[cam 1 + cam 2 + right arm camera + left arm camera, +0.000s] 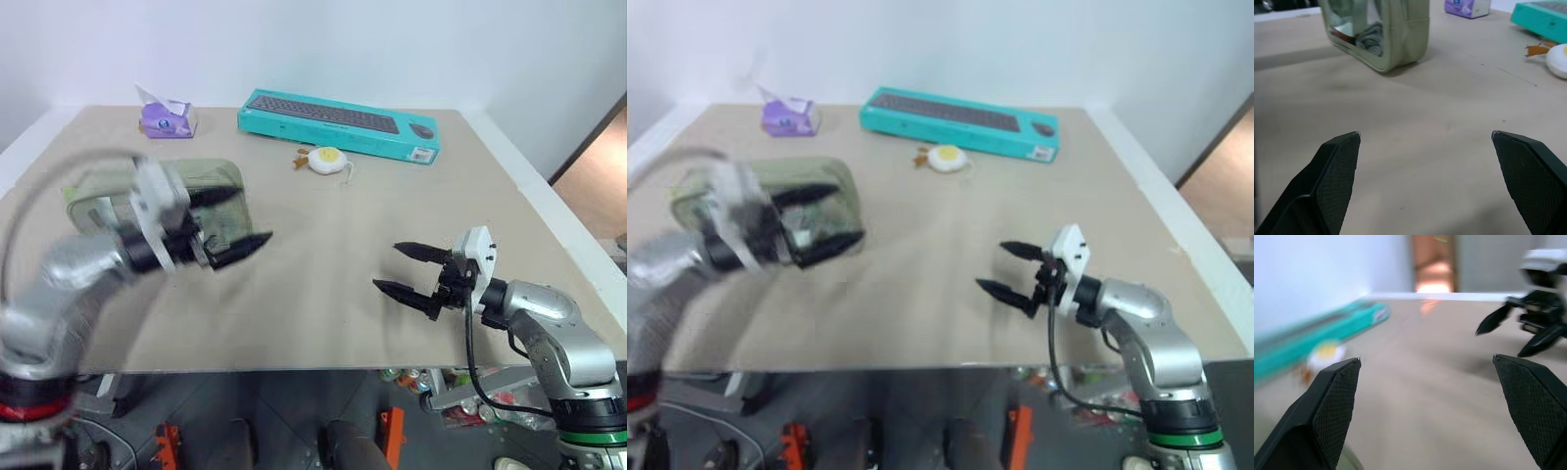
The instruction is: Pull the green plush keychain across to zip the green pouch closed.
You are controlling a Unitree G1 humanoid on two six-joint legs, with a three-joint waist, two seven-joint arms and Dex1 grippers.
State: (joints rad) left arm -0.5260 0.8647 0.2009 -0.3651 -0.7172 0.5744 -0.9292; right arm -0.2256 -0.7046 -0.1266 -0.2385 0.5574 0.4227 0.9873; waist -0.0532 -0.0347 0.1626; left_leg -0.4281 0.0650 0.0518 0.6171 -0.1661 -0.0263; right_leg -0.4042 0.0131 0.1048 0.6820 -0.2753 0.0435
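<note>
From the head views, the pale sage-green soft pouch with a clear window (pixel 211 186) lies at the left of the tan tabletop (pixel 333 225), partly behind the left end effector (pixel 233 227), which hangs released and empty in front of it. The right end effector (pixel 411 271) is also released, well apart. In the right wrist view the pouch (pixel 1386 34) stands clear, though the lime-green plush keychain cannot be made out, so one arm should probably steady the pouch while the other finds the charm on the zipper.

green pouch (pixel 1386 34): pale sage, clear window
keyboard box (pixel 338 124): teal, dark keys pictured
round plush (pixel 326 160): white, yellow centre
tissue pack (pixel 168 118): purple
table (pixel 323 264): plain beige
</note>
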